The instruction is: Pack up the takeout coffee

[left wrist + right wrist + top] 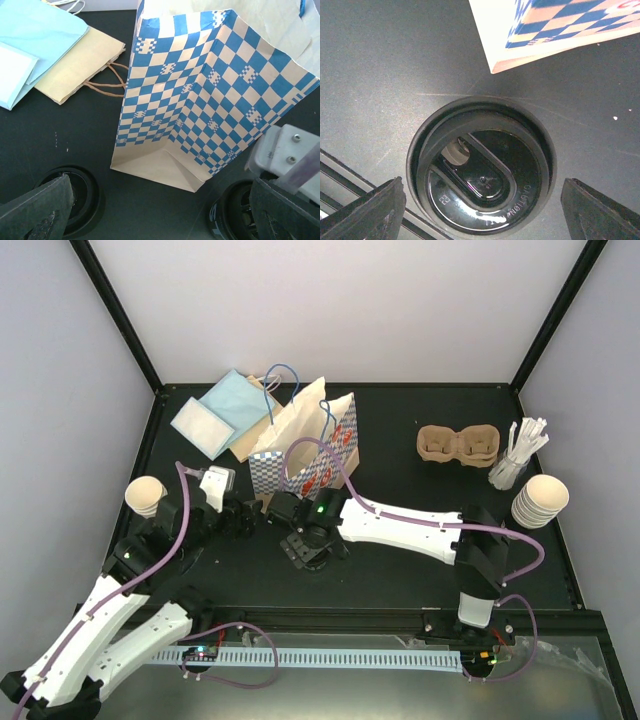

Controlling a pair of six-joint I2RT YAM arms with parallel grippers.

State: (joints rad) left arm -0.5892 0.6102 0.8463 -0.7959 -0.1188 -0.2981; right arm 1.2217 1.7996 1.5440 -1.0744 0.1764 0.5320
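A black plastic lid (481, 172) lies flat on the dark table, and my right gripper (482, 192) stands open around it, with a gap between each finger and the rim. From above, that gripper (308, 546) sits just in front of the blue-checked bag (305, 452). My left gripper (159, 202) is open and empty, facing the bag's folded bottom (160, 170). A second black lid (75, 200) lies by its left finger. One cream-tan cup (147, 495) stands at the far left and a stack of cups (540, 500) at the right. The brown two-hole tray (458, 445) is at the back right.
Light blue flat bags (218, 412) and a tan paper bag (80, 67) lie at the back left. White stir sticks (520, 455) stand in a holder beside the tray. A round black object (232, 215) sits by my left gripper's right finger. The table's front rail (330, 655) runs below the arms.
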